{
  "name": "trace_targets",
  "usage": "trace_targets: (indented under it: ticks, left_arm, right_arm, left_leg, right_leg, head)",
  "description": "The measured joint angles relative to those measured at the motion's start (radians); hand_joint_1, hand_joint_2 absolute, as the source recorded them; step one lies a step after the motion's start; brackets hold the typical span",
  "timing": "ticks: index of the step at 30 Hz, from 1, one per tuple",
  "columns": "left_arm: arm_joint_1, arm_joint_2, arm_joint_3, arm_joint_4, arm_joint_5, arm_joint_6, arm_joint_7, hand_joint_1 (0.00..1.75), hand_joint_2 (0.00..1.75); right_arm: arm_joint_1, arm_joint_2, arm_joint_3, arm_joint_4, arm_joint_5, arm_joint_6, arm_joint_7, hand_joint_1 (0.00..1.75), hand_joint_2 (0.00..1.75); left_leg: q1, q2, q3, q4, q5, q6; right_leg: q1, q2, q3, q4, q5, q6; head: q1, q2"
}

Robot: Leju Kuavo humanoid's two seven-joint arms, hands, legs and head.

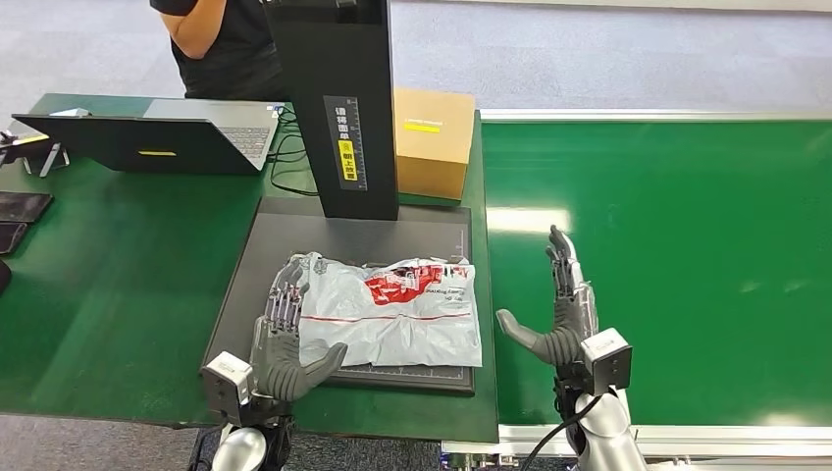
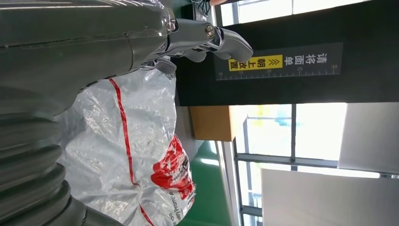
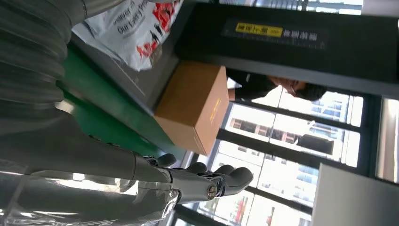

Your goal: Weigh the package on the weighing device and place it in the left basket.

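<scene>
Your widest feature is the green conveyor belt (image 1: 677, 265) on the right, and beside it the green surface (image 1: 118, 285) that carries the dark weighing platform (image 1: 255, 265) with its black upright column (image 1: 338, 98) rising from the rear edge. The package (image 1: 392, 312) lies flat on that platform in front of the column, which is most likely where it needs to be for a reading, so the weighing step looks to be in hand and the move to the basket is not yet done; no basket can be made out from here. It is a silvery-white plastic mailer bag, crinkled and soft, with a red printed graphic and a thin red stripe, so expect it to sag when lifted. Behind the column stand a brown cardboard box (image 1: 433, 142) and an open laptop (image 1: 162, 137), with a person (image 1: 221, 44) at the far edge. Your left hand (image 1: 285, 339) rests at the bag's left edge, fingers extended and apart, holding nothing. Your right hand (image 1: 559, 314) stands edge-up over the belt just beside the platform, fingers spread, empty.
</scene>
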Motion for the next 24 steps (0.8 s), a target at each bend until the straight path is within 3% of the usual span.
trace_targets:
  ticks: [10,24]
  left_arm:
    - [-0.004,0.000,0.001,0.000,-0.020,0.000,-0.016,0.00,1.75]
    - [-0.007,0.000,0.001,0.000,-0.035,0.005,-0.026,0.00,1.75]
  right_arm:
    - [0.008,0.035,0.000,0.022,0.044,0.095,0.013,0.00,1.75]
    - [0.008,0.050,0.000,0.044,0.084,0.132,0.004,0.00,1.75]
  left_leg:
    - [0.000,0.000,0.000,0.000,0.000,0.000]
    - [0.000,0.000,0.000,0.000,0.000,0.000]
  right_leg:
    - [0.000,0.000,0.000,0.000,0.000,0.000]
    - [0.000,0.000,0.000,0.000,0.000,0.000]
  head:
    - [0.000,0.000]
    - [0.000,0.000]
